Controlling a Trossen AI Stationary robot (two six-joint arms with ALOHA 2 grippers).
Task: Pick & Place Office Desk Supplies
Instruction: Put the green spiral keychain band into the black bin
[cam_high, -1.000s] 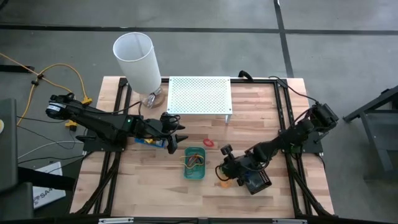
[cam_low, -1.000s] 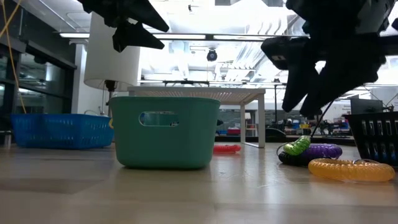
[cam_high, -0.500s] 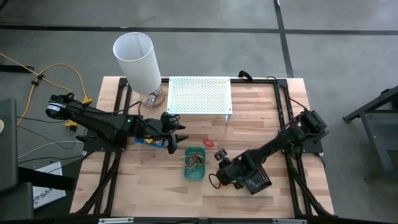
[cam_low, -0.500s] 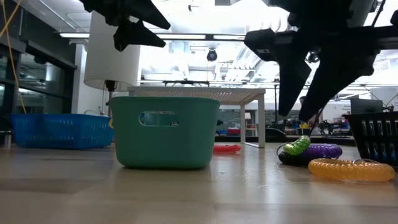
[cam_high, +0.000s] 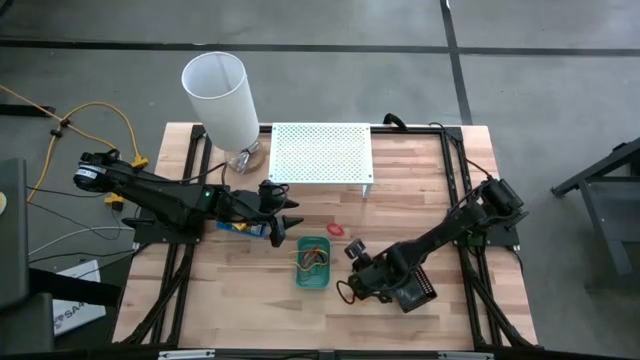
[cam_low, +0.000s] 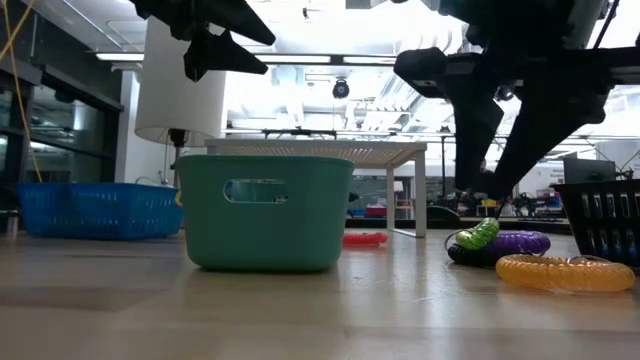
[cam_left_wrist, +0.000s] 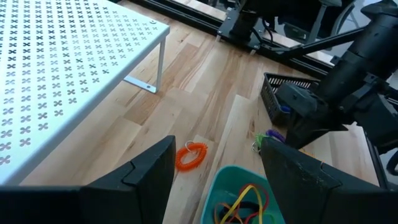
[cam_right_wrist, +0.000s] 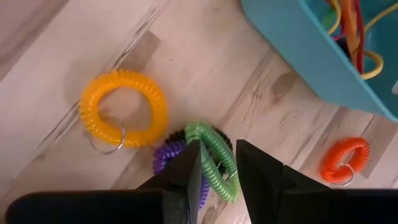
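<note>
Green (cam_right_wrist: 214, 155), purple (cam_right_wrist: 171, 160) and yellow (cam_right_wrist: 121, 109) coil rings lie together on the wooden table, right of the green tray (cam_high: 312, 263), which holds coloured bands. An orange-red coil ring (cam_left_wrist: 191, 155) lies alone, farther back. My right gripper (cam_right_wrist: 219, 148) points steeply down just above the green ring, open by a narrow gap, its fingertips (cam_low: 478, 192) clear of the rings. My left gripper (cam_left_wrist: 216, 146) hovers about half open above the table, left of the green tray and near the blue tray (cam_low: 95, 208).
A black tray (cam_high: 412, 292) stands right beside the coil rings. The white perforated shelf (cam_high: 321, 152) and the white lamp (cam_high: 221, 97) stand at the far side. Bare wood lies in front of the green tray.
My right gripper has shifted a little toward the table's left and near edges and tipped to point more steeply down over the coil rings, then held still. The rings have stayed in place.
</note>
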